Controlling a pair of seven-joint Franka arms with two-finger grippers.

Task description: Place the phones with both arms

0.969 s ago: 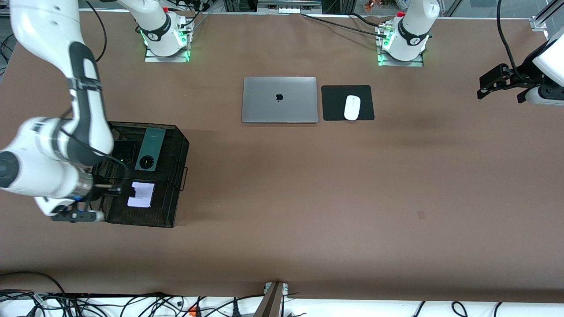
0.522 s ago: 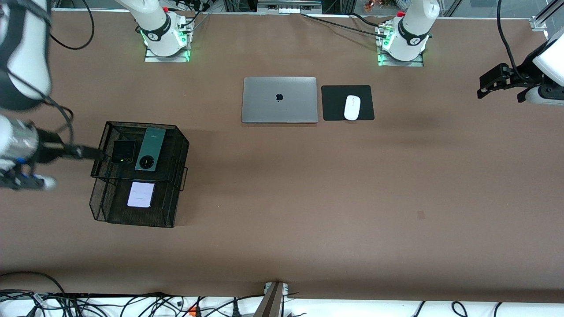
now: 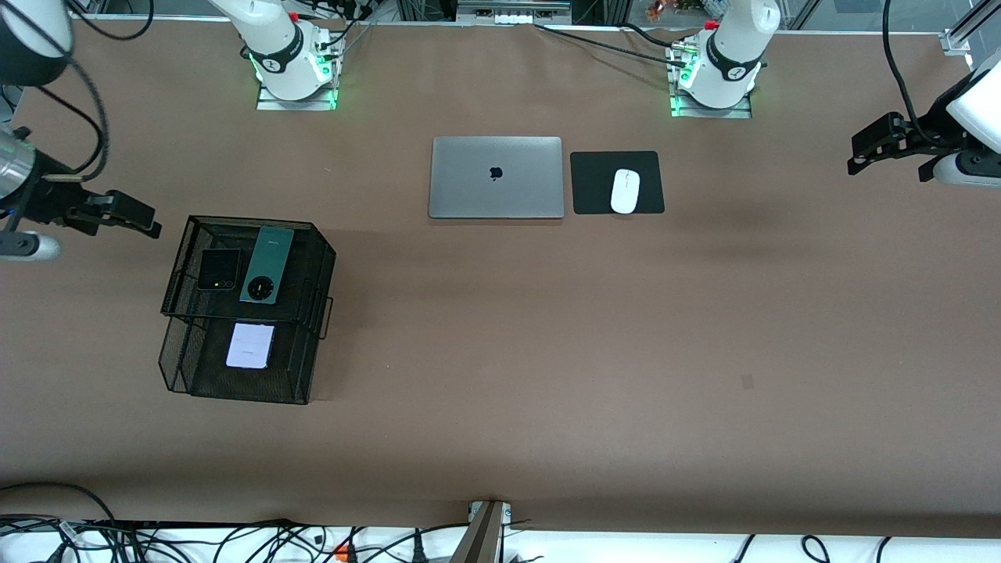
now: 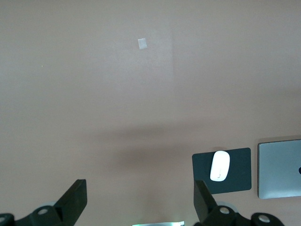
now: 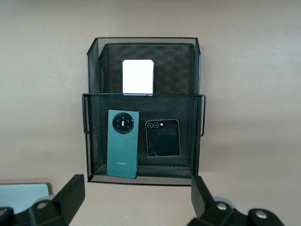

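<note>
A black mesh two-tier rack (image 3: 322, 270) stands toward the right arm's end of the table. Its upper tray holds the small black phone (image 3: 218, 269) beside the long dark green phone (image 3: 267, 264). The pale lilac-white phone (image 3: 251, 346) lies in the lower tray. My right gripper (image 3: 138, 219) hangs open and empty over bare table beside the rack. Its wrist view shows the rack (image 5: 143, 96) with the green phone (image 5: 122, 143), black phone (image 5: 162, 138) and lilac-white phone (image 5: 138, 76) past the open right gripper (image 5: 136, 193). My left gripper (image 3: 860, 156) waits open over the left arm's end; the left gripper (image 4: 140, 195) holds nothing.
A closed grey laptop (image 3: 496, 177) lies near the robots' bases, with a white mouse (image 3: 625, 190) on a black pad (image 3: 594, 184) beside it. The laptop (image 4: 280, 169) and mouse (image 4: 219, 165) also show in the left wrist view. Brown table surrounds them.
My right arm has pulled up and away from the rack's lower tray, leaving the lilac-white phone lying there. The left arm has not moved.
</note>
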